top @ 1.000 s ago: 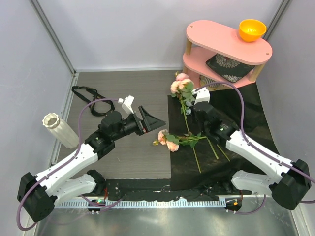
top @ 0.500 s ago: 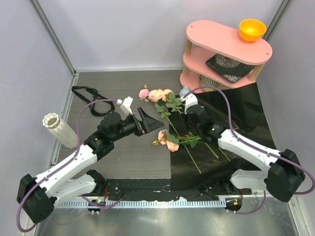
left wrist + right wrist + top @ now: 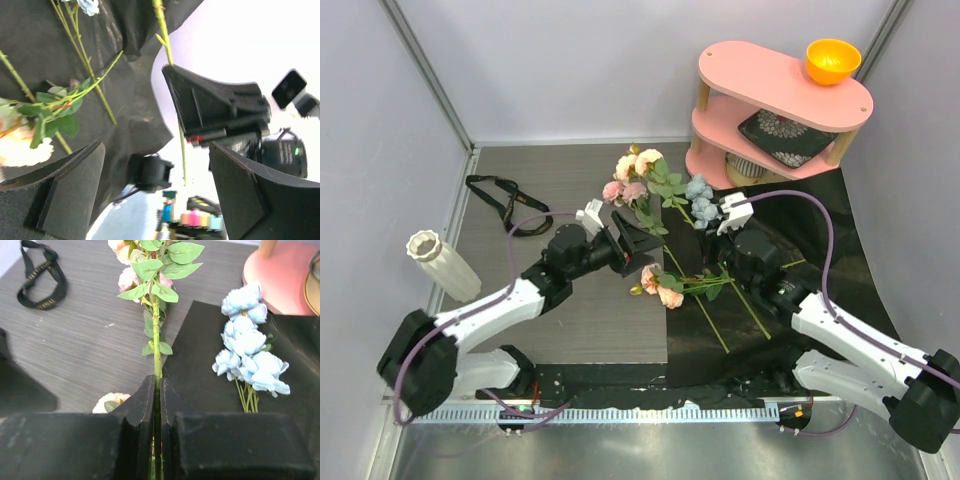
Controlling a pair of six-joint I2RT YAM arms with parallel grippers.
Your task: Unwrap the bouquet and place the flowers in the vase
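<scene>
We note black paper (image 3: pixel 200 357) and blue flowers (image 3: pixel 247 347) beside the right gripper (image 3: pixel 156 395), which is clamped on a flower stem (image 3: pixel 156 340). The left gripper (image 3: pixel 638 245) stands wide open near that stem.

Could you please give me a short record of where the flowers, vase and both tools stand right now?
Right tool: shut on a peach-bloomed stem
Left tool: open, holding nothing, close to that stem
Blue flowers: lying on the black paper
Peach flower: lying at the paper's edge
Vase: far left, no flowers in it
Ribbon: loose on the table
</scene>
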